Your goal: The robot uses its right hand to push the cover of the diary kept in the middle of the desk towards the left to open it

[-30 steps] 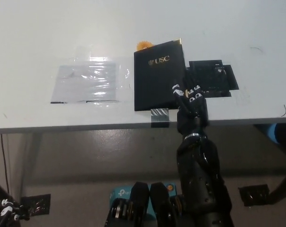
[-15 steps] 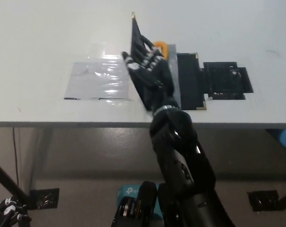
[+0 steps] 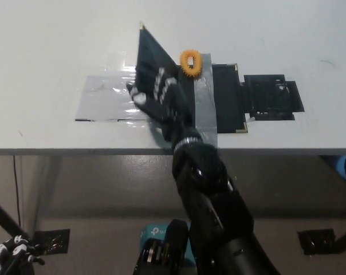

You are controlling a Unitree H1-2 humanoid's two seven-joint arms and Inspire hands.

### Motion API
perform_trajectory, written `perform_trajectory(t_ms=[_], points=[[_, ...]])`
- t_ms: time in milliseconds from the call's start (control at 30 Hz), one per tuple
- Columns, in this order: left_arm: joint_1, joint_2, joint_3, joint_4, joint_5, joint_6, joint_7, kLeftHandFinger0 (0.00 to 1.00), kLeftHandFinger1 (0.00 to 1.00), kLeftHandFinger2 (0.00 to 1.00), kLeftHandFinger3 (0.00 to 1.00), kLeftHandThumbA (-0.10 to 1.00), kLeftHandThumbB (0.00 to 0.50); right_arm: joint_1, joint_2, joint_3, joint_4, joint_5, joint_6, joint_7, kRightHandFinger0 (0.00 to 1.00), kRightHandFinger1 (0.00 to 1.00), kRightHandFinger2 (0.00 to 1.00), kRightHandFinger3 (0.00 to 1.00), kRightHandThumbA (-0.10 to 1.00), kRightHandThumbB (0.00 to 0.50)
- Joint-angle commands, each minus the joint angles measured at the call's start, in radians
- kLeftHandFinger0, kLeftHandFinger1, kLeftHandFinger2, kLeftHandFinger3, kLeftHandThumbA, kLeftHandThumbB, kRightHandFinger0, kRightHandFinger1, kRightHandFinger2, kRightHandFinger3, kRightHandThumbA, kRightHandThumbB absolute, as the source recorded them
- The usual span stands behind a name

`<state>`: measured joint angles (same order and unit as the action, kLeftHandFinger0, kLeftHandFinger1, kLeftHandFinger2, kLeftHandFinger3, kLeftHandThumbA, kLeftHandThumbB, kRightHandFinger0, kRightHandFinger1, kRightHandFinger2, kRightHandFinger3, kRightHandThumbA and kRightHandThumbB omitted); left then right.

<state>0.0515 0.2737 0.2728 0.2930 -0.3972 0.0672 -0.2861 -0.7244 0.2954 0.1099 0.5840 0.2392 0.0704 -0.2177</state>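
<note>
The black diary lies in the middle of the white desk. Its cover stands lifted, leaning to the left. My black right hand is open, its spread fingers flat against the inner side of the cover. The opened inside shows a grey strip and a black panel with gold corners. An orange ring sits at the diary's top edge. My white left hand rests low at the bottom left, below the desk.
A clear plastic sheet lies flat left of the diary, under the leaning cover. A black cut-out patch lies right of the diary. The desk's front edge runs just below the diary.
The closed cover has been lifted from the right and swung leftward by my right hand; it now leans further left than half a second ago. The camera has also shifted.
</note>
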Motion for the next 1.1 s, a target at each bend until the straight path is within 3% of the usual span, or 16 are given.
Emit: perform_trajectory(t_ms=[0, 100, 167, 333, 467, 633, 767, 933, 1067], points=[[-0.013, 0.036, -0.012, -0.032, 0.019, -0.007, -0.017, 0.39, 0.54, 0.29, 0.34, 0.28, 0.500, 0.018, 0.016, 0.000, 0.068, -0.064, -0.092, 0.012, 0.97, 0.87, 0.74, 0.80, 0.65, 0.165], [-0.015, 0.042, -0.023, -0.042, 0.038, -0.004, -0.010, 0.39, 0.53, 0.28, 0.33, 0.30, 0.500, 0.033, 0.001, -0.012, 0.097, -0.080, -0.110, 0.005, 1.00, 0.89, 0.74, 0.80, 0.64, 0.162], [-0.017, 0.045, -0.023, -0.042, 0.039, 0.004, -0.008, 0.38, 0.51, 0.27, 0.33, 0.29, 0.500, 0.040, -0.018, -0.022, 0.114, -0.078, -0.117, 0.023, 1.00, 0.93, 0.76, 0.87, 0.68, 0.146], [-0.020, 0.048, -0.027, -0.051, 0.039, 0.015, -0.014, 0.38, 0.51, 0.26, 0.33, 0.29, 0.500, 0.058, -0.039, -0.046, 0.153, -0.086, -0.132, 0.021, 1.00, 0.94, 0.76, 0.86, 0.65, 0.146], [-0.025, 0.047, -0.036, -0.054, 0.049, 0.021, -0.013, 0.37, 0.51, 0.26, 0.33, 0.28, 0.500, 0.046, -0.050, -0.061, 0.208, -0.093, -0.123, 0.007, 1.00, 0.98, 0.80, 0.95, 0.64, 0.160], [-0.016, 0.052, -0.046, -0.046, 0.062, -0.003, -0.016, 0.38, 0.53, 0.28, 0.34, 0.32, 0.500, -0.033, -0.055, -0.091, 0.282, -0.083, -0.117, 0.005, 1.00, 0.96, 0.76, 0.93, 0.62, 0.170], [-0.020, 0.051, -0.040, -0.046, 0.053, 0.008, -0.012, 0.38, 0.51, 0.27, 0.34, 0.30, 0.500, -0.067, -0.057, -0.085, 0.291, -0.108, -0.121, 0.010, 1.00, 0.98, 0.76, 0.89, 0.63, 0.132], [-0.025, 0.053, -0.035, -0.028, 0.046, -0.011, -0.025, 0.37, 0.51, 0.27, 0.33, 0.31, 0.500, -0.045, -0.060, -0.081, 0.170, -0.116, -0.046, 0.023, 1.00, 0.99, 0.78, 0.90, 0.67, 0.207], [-0.012, 0.053, -0.030, -0.044, 0.051, 0.005, -0.010, 0.37, 0.51, 0.26, 0.33, 0.30, 0.500, -0.022, -0.085, -0.067, -0.004, -0.119, 0.057, 0.053, 1.00, 0.94, 0.80, 0.92, 0.70, 0.187]])
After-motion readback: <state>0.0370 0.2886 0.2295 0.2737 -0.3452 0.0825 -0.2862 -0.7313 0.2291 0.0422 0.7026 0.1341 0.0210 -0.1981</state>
